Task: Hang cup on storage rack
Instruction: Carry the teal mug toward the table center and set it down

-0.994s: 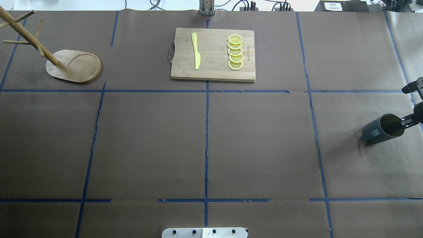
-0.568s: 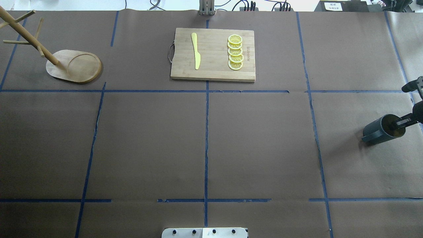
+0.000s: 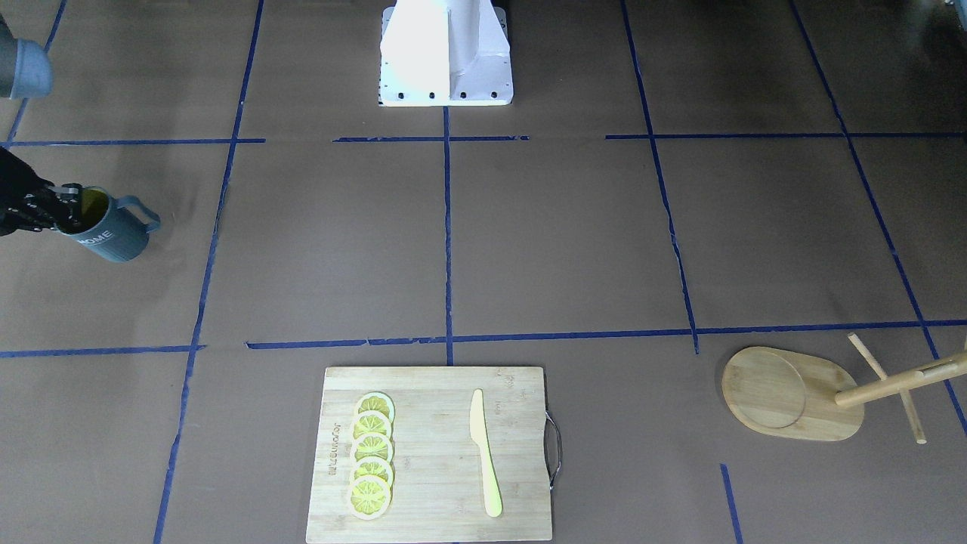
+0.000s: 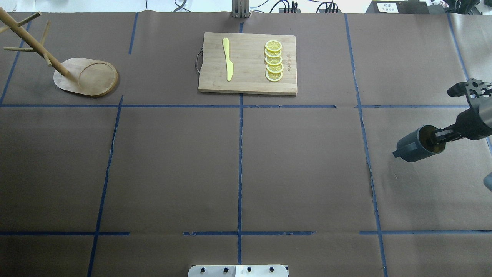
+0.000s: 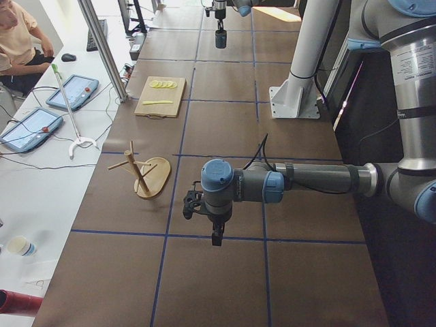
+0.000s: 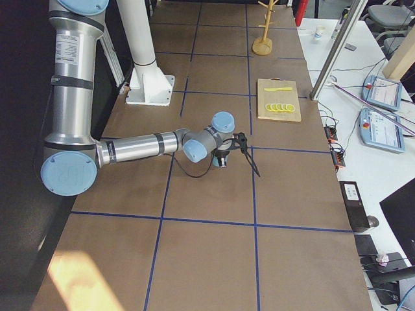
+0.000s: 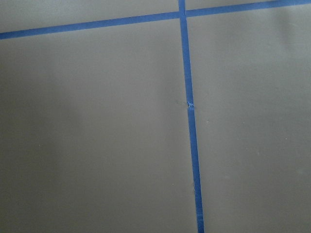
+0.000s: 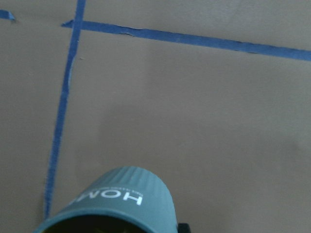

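cup (image 4: 417, 145): tilted, well apart from the storage rack (image 4: 96, 79), at the desk's opposite end | right tool (image 4: 442, 135): clamped on the cup's rim, one finger inside, probably to keep the loop handle (image 3: 146, 212) free for hanging | left tool (image 5: 215, 235): nearer the rack, open or closed cannot be told

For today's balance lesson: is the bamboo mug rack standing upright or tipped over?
Upright. In both side views the storage rack sits flat on its oval base, post pointing up.
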### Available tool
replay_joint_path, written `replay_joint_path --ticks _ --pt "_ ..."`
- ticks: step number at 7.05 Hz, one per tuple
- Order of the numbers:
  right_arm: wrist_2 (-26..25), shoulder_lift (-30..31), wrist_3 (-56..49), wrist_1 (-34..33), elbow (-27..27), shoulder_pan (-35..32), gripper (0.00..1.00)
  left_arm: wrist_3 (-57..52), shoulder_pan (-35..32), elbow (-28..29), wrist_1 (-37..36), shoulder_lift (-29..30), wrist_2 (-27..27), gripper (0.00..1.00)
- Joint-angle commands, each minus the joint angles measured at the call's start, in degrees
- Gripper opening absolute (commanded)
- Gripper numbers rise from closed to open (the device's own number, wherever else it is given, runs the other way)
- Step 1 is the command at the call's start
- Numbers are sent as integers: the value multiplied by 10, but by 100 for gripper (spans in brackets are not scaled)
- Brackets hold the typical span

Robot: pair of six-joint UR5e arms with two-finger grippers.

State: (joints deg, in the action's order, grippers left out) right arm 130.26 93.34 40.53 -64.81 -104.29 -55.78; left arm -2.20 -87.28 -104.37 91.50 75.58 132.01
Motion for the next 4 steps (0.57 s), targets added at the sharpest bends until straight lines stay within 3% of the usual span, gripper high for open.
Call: replay_joint_path --ticks 1,4 --pt "-37 -128 171 -104 -34 99 0 0 0 0 0 0 0 100" --pt "-205 -368 262 -349 -24 249 0 0 1 3 0 0 0 100"
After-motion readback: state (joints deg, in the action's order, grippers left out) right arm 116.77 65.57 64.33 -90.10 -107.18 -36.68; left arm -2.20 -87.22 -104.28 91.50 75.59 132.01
